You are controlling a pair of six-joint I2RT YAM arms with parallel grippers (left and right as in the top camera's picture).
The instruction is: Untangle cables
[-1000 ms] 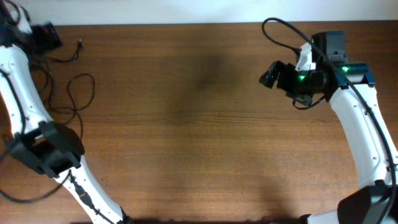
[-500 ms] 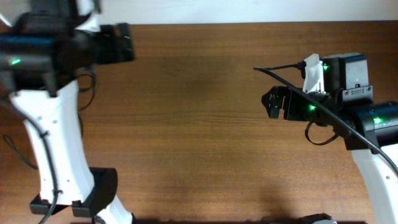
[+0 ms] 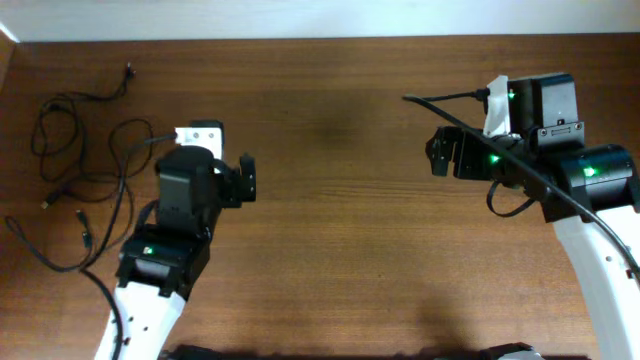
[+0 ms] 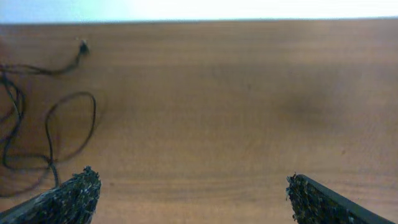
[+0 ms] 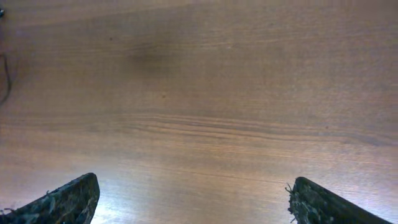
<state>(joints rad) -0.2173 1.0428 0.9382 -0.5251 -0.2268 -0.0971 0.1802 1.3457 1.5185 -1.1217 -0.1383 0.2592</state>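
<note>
Several thin black cables (image 3: 90, 182) lie in loose, overlapping loops on the left part of the wooden table, with a small plug (image 3: 128, 71) at the back. My left gripper (image 3: 247, 180) is open and empty, to the right of the cables and pointing toward the table's middle. In the left wrist view one cable loop (image 4: 94, 115) and the plug (image 4: 83, 45) lie far left of the open gripper (image 4: 189, 179). My right gripper (image 3: 437, 155) is open and empty over the right half, far from the cables. The right wrist view shows its fingers (image 5: 68, 199) wide apart over bare wood.
The wooden table (image 3: 330, 250) ends at a pale wall along the back edge. A thicker black arm cable (image 3: 450, 98) juts out from the right arm's wrist.
My left arm has swung from the back left corner to the left middle of the table, uncovering the cables. My right arm has shifted only slightly.
</note>
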